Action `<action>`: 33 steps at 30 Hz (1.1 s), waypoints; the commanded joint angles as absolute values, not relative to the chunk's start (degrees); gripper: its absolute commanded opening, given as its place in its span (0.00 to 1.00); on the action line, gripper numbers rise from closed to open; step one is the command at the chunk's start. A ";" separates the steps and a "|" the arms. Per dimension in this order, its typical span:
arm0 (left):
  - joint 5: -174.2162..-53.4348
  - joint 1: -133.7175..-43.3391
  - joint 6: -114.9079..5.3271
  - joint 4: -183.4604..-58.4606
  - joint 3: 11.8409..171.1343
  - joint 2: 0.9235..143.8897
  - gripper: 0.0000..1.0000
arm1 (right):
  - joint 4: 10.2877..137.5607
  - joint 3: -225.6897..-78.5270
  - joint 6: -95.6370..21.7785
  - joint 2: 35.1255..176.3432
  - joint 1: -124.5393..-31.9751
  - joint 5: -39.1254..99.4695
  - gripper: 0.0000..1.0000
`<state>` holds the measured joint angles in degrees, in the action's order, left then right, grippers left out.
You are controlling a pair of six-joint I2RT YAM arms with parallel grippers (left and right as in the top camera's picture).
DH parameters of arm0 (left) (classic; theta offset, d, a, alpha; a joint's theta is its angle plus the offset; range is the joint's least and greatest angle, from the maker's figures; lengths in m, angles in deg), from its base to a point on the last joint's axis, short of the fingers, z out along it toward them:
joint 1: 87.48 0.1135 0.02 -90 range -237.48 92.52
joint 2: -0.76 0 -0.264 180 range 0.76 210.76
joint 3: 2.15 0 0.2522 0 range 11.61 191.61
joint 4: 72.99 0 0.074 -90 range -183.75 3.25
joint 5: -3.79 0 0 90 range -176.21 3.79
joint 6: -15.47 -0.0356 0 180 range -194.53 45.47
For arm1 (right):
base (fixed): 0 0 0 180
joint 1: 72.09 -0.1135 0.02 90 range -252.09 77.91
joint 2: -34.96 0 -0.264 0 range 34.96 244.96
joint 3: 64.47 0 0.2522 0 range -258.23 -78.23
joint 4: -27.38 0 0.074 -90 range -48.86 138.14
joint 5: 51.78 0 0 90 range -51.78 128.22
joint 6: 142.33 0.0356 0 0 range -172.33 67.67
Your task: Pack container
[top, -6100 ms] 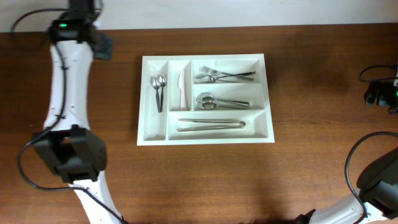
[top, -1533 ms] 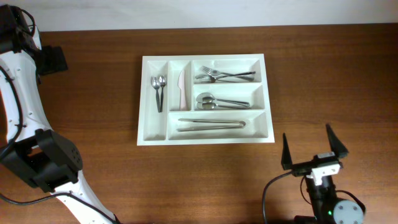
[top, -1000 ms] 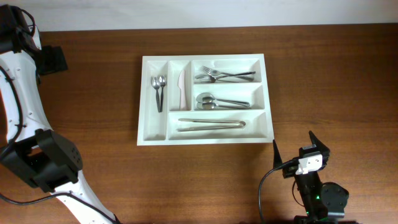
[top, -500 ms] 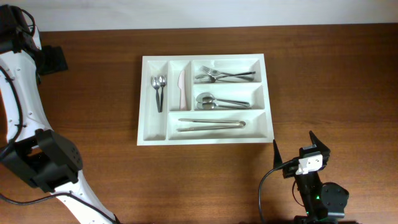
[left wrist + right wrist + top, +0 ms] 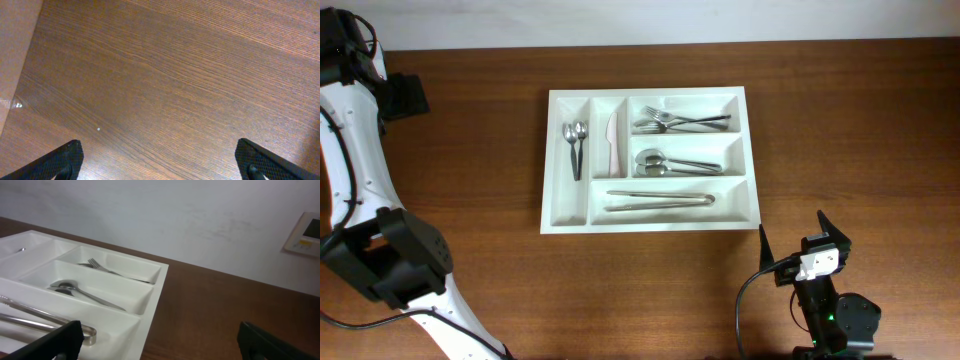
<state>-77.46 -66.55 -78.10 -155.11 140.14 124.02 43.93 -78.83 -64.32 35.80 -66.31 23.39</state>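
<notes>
- Fingers [image 5: 828, 230] of your right gripper [image 5: 791, 222], overhead view: spread wide, nothing between them. The container [image 5: 650, 226] lies mid-table just beyond them, not touching, with its near right corner closest.
- Same view: your left arm [image 5: 350, 150] reaches to the far left of the table [image 5: 850, 110], well apart from the container. You cannot read its fingers here.
- Only this view gives you all five compartments. The narrow ones hold two small spoons [image 5: 575, 140] and a pale knife [image 5: 613, 140]. The long ones hold forks [image 5: 675, 122], larger spoons [image 5: 665, 163] and tongs [image 5: 660, 200].
- Left wrist view: your left gripper [image 5: 160, 152] is spread wide and empty, with only wood grain under it.
- Right wrist view: fingertips sit at the lower corners, spread and empty. The container lies ahead and to the left, apart from them.
- This view alone shows you the tray's depth from the side and a small white panel [image 5: 302, 240] on the pale wall behind.
</notes>
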 commanded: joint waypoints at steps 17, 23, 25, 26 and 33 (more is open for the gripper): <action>-77.87 -67.14 -77.55 -155.22 141.08 120.63 0.99 | 44.38 -78.55 -64.08 35.21 -66.88 24.06 0.99; -77.87 -70.42 -77.55 -155.20 141.04 112.00 0.99 | 44.38 -78.55 -64.08 35.21 -66.88 24.06 0.99; -77.87 -72.87 -77.55 -155.20 141.02 108.83 0.99 | 44.38 -78.55 -64.08 35.21 -66.88 24.06 0.99; -77.87 -74.16 -77.55 -155.18 140.97 107.67 0.99 | 44.38 -78.55 -64.08 35.21 -66.88 24.06 0.99; -72.21 -85.94 -78.45 -155.18 135.16 99.41 0.99 | 44.36 -78.55 -64.08 35.21 -66.88 24.06 0.99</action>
